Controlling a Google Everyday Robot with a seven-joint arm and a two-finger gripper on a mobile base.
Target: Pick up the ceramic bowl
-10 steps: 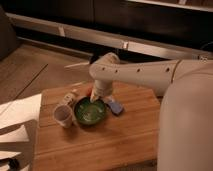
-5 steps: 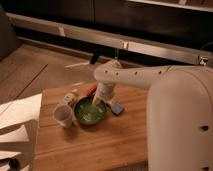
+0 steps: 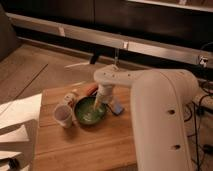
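The ceramic bowl (image 3: 89, 111) is round, glossy green with a paler inside, and sits on the wooden table (image 3: 85, 145) near its back middle. My white arm reaches in from the right and bends down over the bowl. The gripper (image 3: 100, 106) hangs at the bowl's right rim, reaching into it, mostly hidden by the wrist.
A small pale cup (image 3: 63, 115) stands just left of the bowl. A flat blue block (image 3: 117, 109) lies just right of it. An orange thing (image 3: 91, 89) and a small light object (image 3: 70, 96) lie behind the bowl. Bright patches of light lie on the floor at the left.
The arm has moved down toward the table, filling less of the right side. The gripper has come down from above the bowl to its right rim. The bowl has not moved.
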